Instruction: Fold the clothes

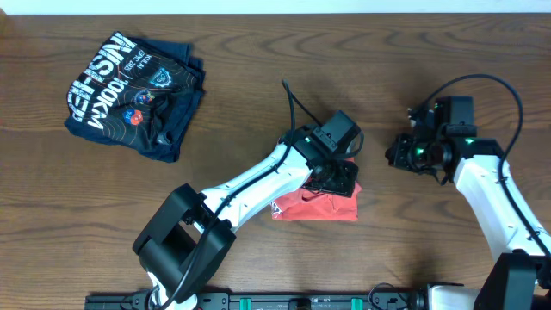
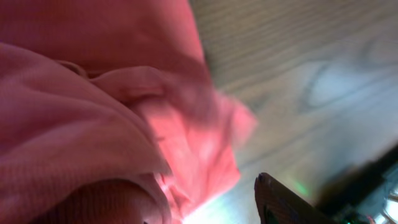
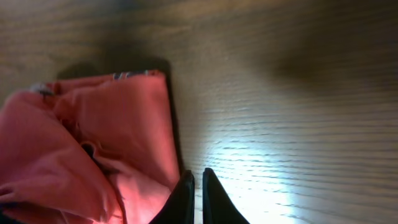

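Risk: left hand (image 1: 334, 176) sits right on the T-shirt (image 1: 314, 207) with fabric bunched against it. Can't tell how wide it stands, but it's not gripping cloth. If a fold snags on lift-off, the bundle likely pulls apart. Right hand (image 3: 195, 190) is pinched closed and empty, over bare table (image 1: 258, 52) just right of the shirt. Shirt is a small, lumpy orange-red packet, centre, near side, with loose folds on top.
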Motion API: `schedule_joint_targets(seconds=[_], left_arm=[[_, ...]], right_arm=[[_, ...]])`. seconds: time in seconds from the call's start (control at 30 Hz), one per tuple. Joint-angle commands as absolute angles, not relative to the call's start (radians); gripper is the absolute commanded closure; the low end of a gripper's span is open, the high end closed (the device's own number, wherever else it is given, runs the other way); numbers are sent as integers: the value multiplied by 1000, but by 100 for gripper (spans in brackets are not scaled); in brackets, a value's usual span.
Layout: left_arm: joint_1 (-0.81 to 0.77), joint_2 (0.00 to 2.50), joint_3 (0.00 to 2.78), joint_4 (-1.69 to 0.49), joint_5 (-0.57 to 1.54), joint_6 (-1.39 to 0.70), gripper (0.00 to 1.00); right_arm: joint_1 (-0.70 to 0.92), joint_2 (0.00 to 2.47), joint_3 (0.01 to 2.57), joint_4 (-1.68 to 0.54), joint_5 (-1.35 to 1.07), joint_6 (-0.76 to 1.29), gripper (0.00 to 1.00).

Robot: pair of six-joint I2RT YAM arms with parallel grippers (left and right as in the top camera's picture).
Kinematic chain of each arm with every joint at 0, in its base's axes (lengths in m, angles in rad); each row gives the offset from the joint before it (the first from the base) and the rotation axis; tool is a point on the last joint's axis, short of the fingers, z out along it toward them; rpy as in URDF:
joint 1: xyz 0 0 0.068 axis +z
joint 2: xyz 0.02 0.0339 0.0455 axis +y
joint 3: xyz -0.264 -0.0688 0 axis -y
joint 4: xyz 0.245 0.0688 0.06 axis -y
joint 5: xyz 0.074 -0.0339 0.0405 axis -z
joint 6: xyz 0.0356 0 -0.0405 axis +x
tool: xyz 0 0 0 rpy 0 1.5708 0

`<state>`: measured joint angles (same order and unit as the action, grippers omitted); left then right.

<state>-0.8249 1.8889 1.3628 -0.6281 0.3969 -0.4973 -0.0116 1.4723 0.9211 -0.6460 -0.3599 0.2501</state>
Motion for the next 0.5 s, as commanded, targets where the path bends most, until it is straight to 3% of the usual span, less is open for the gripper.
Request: schedule_joint_targets(seconds=[0.0,0.47], left_arm=[[-825,1879,1434,-688,451,-479,41],[-832,1849,1605,-788,380,-302,39]], right_arm=[[19,1459,905,-643,-345,252,93],[33,1459,905,-635,-344,227,86]])
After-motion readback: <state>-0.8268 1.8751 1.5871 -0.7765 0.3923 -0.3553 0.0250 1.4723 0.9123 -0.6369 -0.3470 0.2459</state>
